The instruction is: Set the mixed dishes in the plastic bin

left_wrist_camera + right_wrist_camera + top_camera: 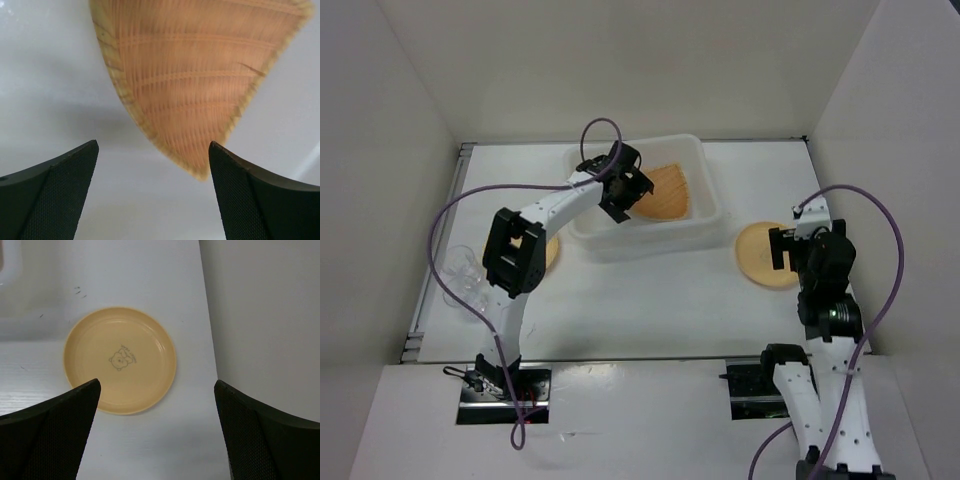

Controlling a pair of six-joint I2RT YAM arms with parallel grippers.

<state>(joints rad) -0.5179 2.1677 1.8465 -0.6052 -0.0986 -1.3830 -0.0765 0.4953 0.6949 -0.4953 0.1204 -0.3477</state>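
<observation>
Below the left end effector [625, 190] [152, 165]: plastic bin [712, 205] [45, 75], with the woven orange plate [668, 192] [200, 75] on its floor. One plate corner points back at the gap between the fingers. Jaws are spread wide with nothing gripped; the plate looks clear of both pads, though the wrist view is a bit blurred.

Right end effector [788, 250] [157, 385] is also fully open and empty. It hangs over a round plate [760, 258] [120, 360] that lies flat on the bench [660, 310] [150, 280] just ahead of its fingertips. The plate is pale orange with a small bear print in the centre.

Back toward the base from the left end effector, a second round plate [553, 253] is half hidden under the arm's elbow. Further left of that are clear cups [465, 275], probably two; they're hard to separate against the white.

Bench is plain white with a few small dark scuffs in the right wrist view. White wall panels [390, 150] close it in on three sides, and a metal strip [420, 320] runs along the left edge. Purple cables [450, 230] loop off both arms.
</observation>
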